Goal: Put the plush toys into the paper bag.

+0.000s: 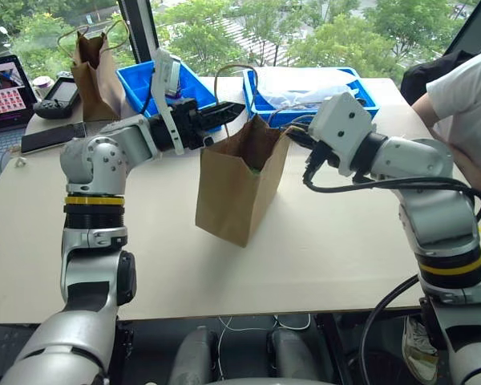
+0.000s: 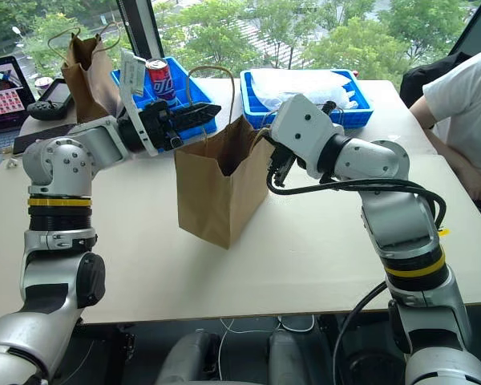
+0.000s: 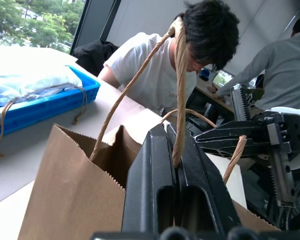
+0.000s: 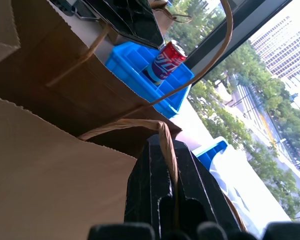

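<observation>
The paper bag (image 2: 212,188) stood open-mouthed near the middle of the table (image 2: 321,249), with a glimpse of green inside that was probably a plush toy. You had its twine handles (image 3: 179,95) pinched, one in the left gripper (image 3: 176,165) and one in the right gripper (image 4: 167,165), each with its fingers pressed together on the cord. To carry it well you needed both loops level and evenly taut. The only lettering showed on a red can (image 2: 158,79) in the blue bin (image 2: 176,96) behind, too small to read.

Bright daylight floods in from the tall windows (image 1: 305,32) behind the table. Shadows lie soft on the pale beige tabletop (image 1: 321,249). Close black fingers (image 3: 155,190) look slightly soft.
</observation>
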`<state>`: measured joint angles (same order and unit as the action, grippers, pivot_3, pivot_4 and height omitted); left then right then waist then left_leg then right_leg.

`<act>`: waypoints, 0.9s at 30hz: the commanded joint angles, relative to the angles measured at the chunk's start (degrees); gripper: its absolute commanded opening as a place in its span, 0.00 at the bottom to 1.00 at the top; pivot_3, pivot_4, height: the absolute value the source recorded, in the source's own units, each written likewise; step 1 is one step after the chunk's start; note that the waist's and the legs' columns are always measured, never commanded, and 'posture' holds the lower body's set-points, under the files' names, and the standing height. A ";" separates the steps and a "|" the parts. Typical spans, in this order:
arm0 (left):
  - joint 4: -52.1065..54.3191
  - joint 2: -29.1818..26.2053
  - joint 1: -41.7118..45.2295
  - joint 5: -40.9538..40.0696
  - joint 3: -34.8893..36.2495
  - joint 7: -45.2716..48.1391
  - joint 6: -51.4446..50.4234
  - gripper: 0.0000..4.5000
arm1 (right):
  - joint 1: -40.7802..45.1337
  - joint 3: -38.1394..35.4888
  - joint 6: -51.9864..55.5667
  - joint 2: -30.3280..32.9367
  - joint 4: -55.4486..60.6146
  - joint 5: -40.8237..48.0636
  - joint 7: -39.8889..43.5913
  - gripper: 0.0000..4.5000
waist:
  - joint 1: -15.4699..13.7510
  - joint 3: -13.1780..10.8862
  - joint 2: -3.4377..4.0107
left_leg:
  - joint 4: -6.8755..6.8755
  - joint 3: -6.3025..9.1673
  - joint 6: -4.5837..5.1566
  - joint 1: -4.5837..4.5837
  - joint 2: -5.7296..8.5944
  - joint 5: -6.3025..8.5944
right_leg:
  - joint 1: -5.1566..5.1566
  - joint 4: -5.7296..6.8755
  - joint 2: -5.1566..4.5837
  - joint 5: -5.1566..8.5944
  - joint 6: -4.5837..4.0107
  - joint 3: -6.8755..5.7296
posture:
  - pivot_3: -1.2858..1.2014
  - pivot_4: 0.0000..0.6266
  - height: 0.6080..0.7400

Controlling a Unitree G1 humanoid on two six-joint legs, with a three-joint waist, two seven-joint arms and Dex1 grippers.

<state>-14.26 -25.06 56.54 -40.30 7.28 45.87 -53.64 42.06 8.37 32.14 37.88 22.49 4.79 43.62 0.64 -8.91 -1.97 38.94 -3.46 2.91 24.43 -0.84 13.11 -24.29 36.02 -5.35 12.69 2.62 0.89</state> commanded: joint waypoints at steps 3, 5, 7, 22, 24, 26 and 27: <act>4.34 -5.79 -1.35 3.47 -5.74 6.49 1.04 0.00 | -2.18 0.79 7.43 0.53 6.84 4.06 2.40 0.00 | 0.01 0.00 0.00 | 0.01 0.00 0.00 0.00 0.00 0.00 | -0.01 -0.01 0.01 0.00 0.00 -0.01 | 0.52 0.24 1.00; 7.10 -9.38 -3.45 5.96 -10.10 10.62 2.56 0.00 | -2.51 0.32 9.26 0.10 7.39 5.65 2.51 0.00 | 0.06 0.00 0.01 | 0.00 -0.01 0.00 0.00 0.00 0.00 | -0.02 -0.02 0.01 0.00 0.00 0.00 | 0.52 0.24 1.00; 7.64 -11.73 -4.86 7.42 -12.22 13.11 3.40 0.00 | -2.21 -0.42 11.05 -0.35 7.91 7.30 2.40 0.07 | 0.05 0.00 0.01 | -0.01 -0.03 0.00 -0.04 0.00 0.00 | -0.01 -0.05 0.01 0.00 0.00 0.01 | 0.52 0.24 1.00; -1.02 -16.60 1.44 0.85 -0.27 22.03 2.23 0.99 | 5.97 -11.63 17.03 5.05 6.43 20.36 4.61 1.00 | -0.03 -0.01 0.02 | 0.04 -0.02 0.01 -0.03 -0.03 0.01 | -0.03 -0.11 0.01 0.02 -0.01 -0.03 | 0.52 0.24 1.00; -2.17 -16.72 1.94 1.59 0.60 22.35 4.39 0.99 | 6.25 -12.24 16.48 5.72 5.85 20.83 4.57 1.00 | 0.01 -0.01 0.02 | 0.03 -0.03 0.01 -0.04 -0.03 0.01 | -0.03 -0.10 0.02 0.02 -0.01 -0.03 | 0.52 0.24 1.00; -1.94 -19.33 0.74 2.99 -0.11 26.26 7.31 0.99 | 5.53 -14.34 17.94 7.38 6.24 23.32 6.00 1.00 | -0.01 -0.01 0.02 | 0.04 -0.04 0.01 -0.03 -0.03 0.00 | -0.04 -0.10 0.02 0.02 -0.01 -0.02 | 0.52 0.24 1.00; -1.20 -21.52 -0.63 3.45 -0.70 29.48 8.50 0.99 | 4.53 -15.84 19.82 8.77 7.02 25.56 7.42 1.00 | 0.01 -0.01 0.02 | 0.04 -0.04 0.01 -0.01 -0.03 0.00 | -0.05 -0.10 0.02 0.02 -0.01 -0.03 | 0.52 0.24 1.00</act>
<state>-17.06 -42.51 56.54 -37.87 5.82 70.16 -48.43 46.84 -2.28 50.45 43.95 27.70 26.79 49.10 0.65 -8.93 -1.95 38.97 -3.51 2.92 24.44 -0.87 13.11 -24.36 35.92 -5.33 12.71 2.61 0.86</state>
